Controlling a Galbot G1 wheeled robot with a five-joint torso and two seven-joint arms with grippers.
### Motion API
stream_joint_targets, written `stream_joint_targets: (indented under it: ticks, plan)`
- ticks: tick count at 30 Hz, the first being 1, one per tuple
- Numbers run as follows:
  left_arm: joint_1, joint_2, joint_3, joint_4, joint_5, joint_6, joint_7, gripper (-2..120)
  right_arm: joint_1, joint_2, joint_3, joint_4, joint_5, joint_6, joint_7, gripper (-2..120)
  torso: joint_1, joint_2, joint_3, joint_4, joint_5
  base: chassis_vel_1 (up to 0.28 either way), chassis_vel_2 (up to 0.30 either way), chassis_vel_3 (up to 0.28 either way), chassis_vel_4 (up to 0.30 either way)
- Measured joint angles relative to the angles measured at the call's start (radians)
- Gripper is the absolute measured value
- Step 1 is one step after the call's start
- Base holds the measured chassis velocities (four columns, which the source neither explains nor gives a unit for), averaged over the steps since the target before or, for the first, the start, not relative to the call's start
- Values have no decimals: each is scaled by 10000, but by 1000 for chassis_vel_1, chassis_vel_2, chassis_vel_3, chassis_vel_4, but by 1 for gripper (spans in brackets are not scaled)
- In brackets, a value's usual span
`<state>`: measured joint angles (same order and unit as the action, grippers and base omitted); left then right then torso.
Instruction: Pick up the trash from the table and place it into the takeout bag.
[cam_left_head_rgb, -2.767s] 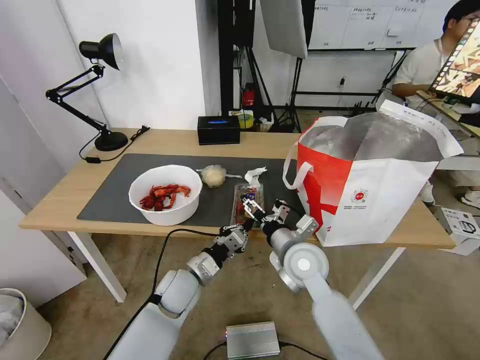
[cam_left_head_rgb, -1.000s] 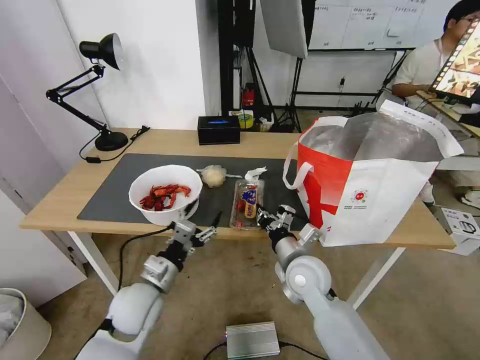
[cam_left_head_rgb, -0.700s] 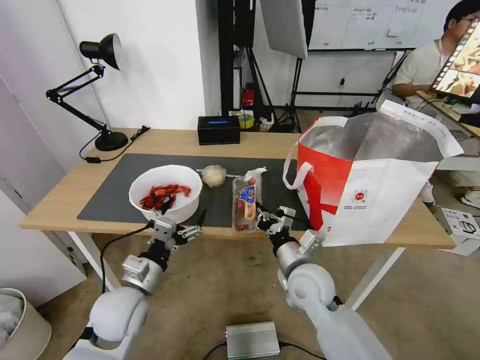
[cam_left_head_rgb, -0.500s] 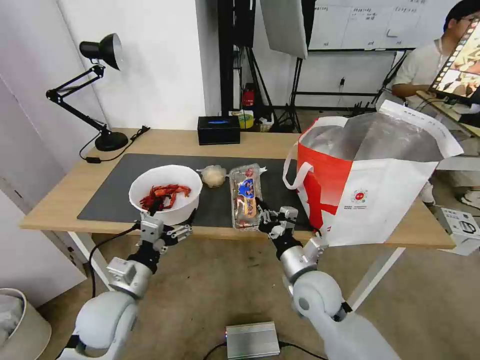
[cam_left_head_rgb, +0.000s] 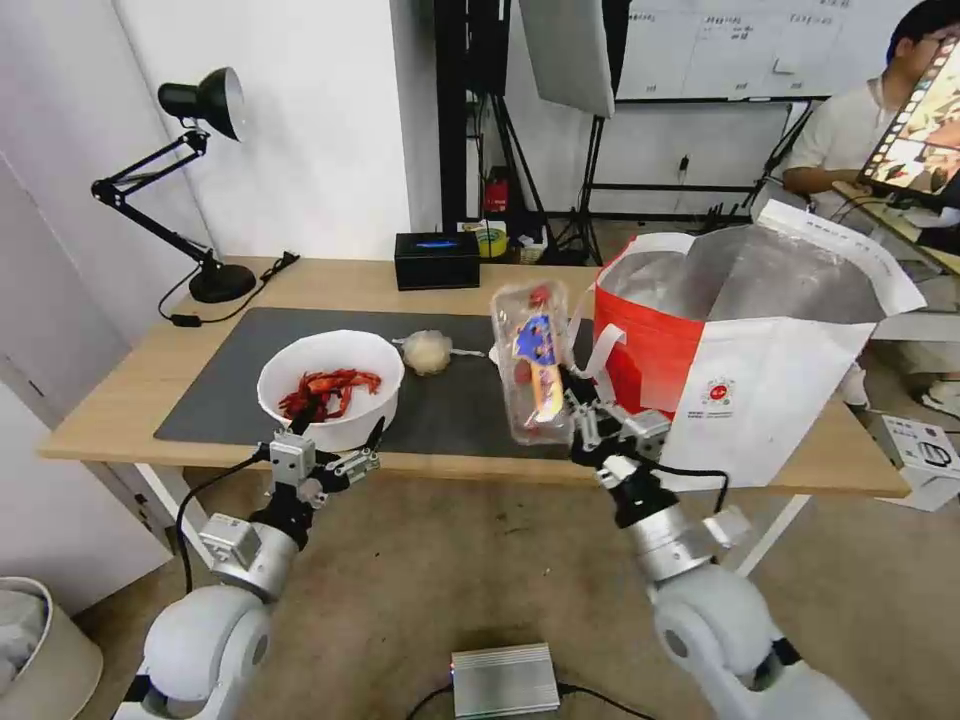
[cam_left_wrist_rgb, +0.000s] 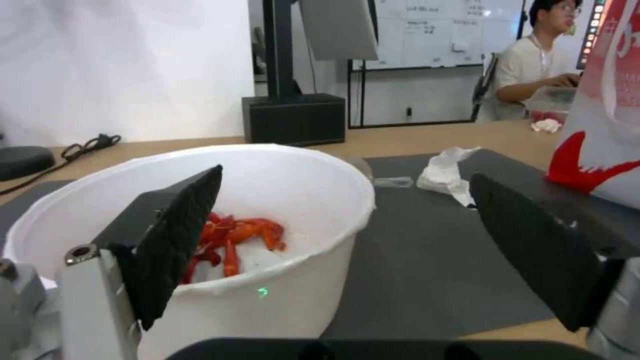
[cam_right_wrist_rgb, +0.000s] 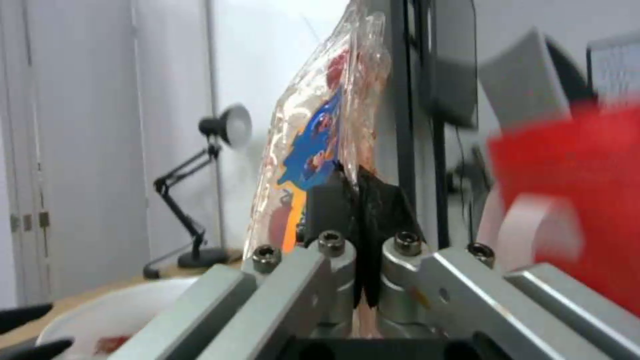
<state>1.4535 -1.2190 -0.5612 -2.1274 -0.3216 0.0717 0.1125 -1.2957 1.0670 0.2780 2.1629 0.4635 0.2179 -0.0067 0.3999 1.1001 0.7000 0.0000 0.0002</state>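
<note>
One container (cam_left_head_rgb: 530, 362) of tomatoes hangs upright at frame centre, clear of the desk (cam_left_head_rgb: 110, 400), the right gripper (cam_left_head_rgb: 590, 425) pinched tight on its lower edge so it can tip into the bag (cam_left_head_rgb: 770, 400) just right of it. Left of centre, the left gripper (cam_left_head_rgb: 335, 455) gapes empty before the bowl (cam_left_head_rgb: 330, 385); tissue (cam_left_wrist_rgb: 447, 170) and knotted bag (cam_left_head_rgb: 428, 352) lie on the mat (cam_left_head_rgb: 230, 370).

The bag (cam_left_head_rgb: 770, 400) stands open-topped at the surface's (cam_left_head_rgb: 330, 280) right end, its near handle (cam_left_head_rgb: 600, 350) drooping beside the lifted container (cam_left_head_rgb: 530, 365). Left of the bag, bare mat (cam_left_head_rgb: 450, 400) lies open up to the bowl (cam_left_head_rgb: 330, 385); the knotted bag (cam_left_head_rgb: 428, 352) and tissue (cam_left_wrist_rgb: 447, 172) sit behind.
</note>
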Motion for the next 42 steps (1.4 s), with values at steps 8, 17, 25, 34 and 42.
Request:
stream_joint_targets:
  ticks: [8,17,25,34,42]
  plan:
    - [244,18,-302,-310,-127,57,-6,100,-9,-526,1163,562,204,217,-61,0,0,0,0,0,0,0,0,0,0]
    - [339,9,-479,-463,-193,65,4,100,110,-1220,2481,1039,1083,211,290,0,0,-1,1,0,0,0,0,0,0]
    - [367,21,-514,-469,-193,85,40,100,355,-1659,3132,1097,1843,-50,700,0,0,-1,1,-1,1,0,0,0,0]
    - [346,-24,-468,-351,-193,112,64,100,1269,-2422,3641,1024,4339,-1500,2254,0,1,-1,1,0,-1,0,0,0,0]
    - [264,-30,-417,-216,-194,116,78,100,2594,-2904,3574,796,6494,-3155,4231,0,1,-1,1,1,-1,0,0,0,0]
